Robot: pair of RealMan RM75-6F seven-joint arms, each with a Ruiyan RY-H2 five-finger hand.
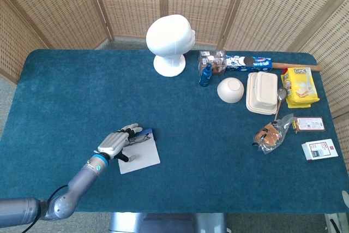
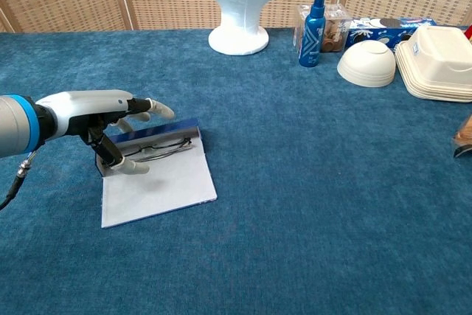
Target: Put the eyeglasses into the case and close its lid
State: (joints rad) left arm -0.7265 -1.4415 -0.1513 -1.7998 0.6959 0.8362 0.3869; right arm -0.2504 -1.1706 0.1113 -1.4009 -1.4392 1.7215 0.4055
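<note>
The eyeglasses lay in the open case, just under the fingertips of the left hand, with the flat lid spread toward the robot. That hand hovered with fingers spread, its thumb at the case's left end, by the hinge, gripping nothing. A push from there would likely slide the light case across the cloth instead of folding the lid.

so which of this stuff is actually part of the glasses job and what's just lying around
Part of the job:
- eyeglasses, lying in the case
- case, lid open flat on the table
- left hand, over the case's left end

Just lying about:
- foam head
- blue bottle
- white bowl
- takeaway box
- yellow packet
- spoon
</note>
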